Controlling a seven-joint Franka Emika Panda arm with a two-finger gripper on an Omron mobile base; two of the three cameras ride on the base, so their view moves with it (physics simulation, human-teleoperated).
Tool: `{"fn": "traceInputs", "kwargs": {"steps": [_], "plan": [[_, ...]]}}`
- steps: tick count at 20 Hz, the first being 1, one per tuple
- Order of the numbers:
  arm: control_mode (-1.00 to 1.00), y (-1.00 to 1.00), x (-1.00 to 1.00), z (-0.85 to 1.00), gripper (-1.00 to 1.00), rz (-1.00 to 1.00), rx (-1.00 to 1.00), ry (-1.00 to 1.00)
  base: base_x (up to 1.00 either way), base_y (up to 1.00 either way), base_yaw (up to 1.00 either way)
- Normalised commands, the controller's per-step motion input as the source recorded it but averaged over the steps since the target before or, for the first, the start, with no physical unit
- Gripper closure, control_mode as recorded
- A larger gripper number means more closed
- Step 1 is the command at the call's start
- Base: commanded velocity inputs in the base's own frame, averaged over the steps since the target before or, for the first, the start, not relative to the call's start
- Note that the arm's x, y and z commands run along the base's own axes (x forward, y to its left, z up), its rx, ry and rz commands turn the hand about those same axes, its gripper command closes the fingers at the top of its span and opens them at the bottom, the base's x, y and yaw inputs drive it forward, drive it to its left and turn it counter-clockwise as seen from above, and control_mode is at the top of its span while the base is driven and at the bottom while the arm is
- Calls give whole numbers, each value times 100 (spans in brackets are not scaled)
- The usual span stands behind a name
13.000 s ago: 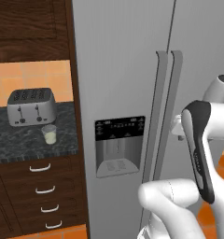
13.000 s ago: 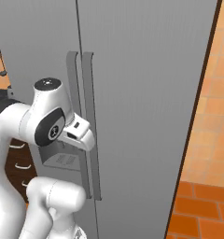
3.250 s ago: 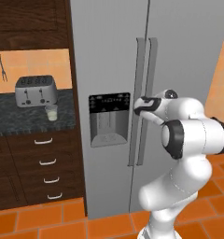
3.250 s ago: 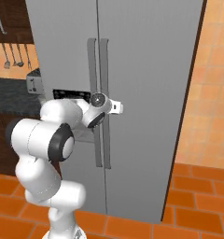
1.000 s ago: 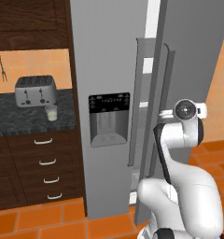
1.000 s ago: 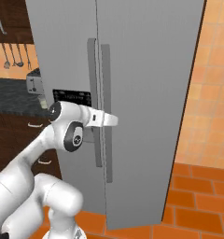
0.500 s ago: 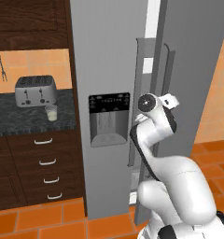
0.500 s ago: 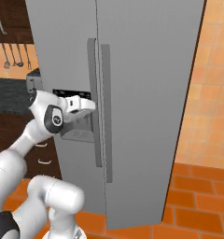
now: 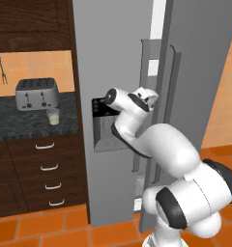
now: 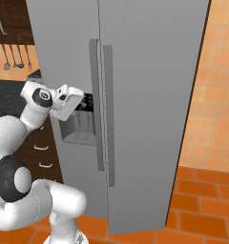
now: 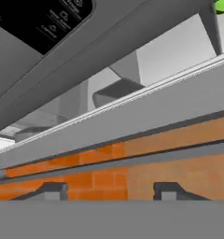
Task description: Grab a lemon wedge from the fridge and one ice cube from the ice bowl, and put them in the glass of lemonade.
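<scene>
The grey fridge point(image 9: 118, 53) stands straight ahead with its right door point(image 9: 200, 82) ajar, and a white strip of its inside shows in the gap. My gripper point(image 9: 151, 98) hovers in front of the black dispenser recess point(image 10: 83, 114), left of the door handles point(image 10: 101, 105). In the hand view my gripper point(image 11: 108, 191) is open, nothing between the fingertips point(image 11: 45, 190). A small bright green bit, probably the lemon wedge point(image 11: 221, 4), peeks through the gap at the top right corner. The glass of lemonade point(image 9: 52, 116) stands on the dark counter point(image 9: 21, 126). The ice bowl is out of view.
A silver toaster point(image 9: 36, 93) sits on the counter behind the glass. Dark wooden drawers point(image 9: 45, 169) are below, with dark cabinets above. Utensils point(image 10: 14, 52) hang on the orange wall. The floor is orange tile point(image 10: 202, 214).
My gripper has let go of the right door's handle, opened, and swung left to the dispenser. The door stays ajar.
</scene>
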Motion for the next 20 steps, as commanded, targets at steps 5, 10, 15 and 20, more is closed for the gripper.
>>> {"fn": "traceInputs", "kwargs": {"steps": [5,10,15,20], "plan": [[-100,-9,65,-3,-100,-3,-26,14,0,0,0],[-100,-28,42,-25,-100,0,-6,2,0,0,0],[-100,-25,20,-24,-100,0,4,-7,0,0,0],[-100,-24,38,-2,-100,0,0,-1,0,0,0]]}}
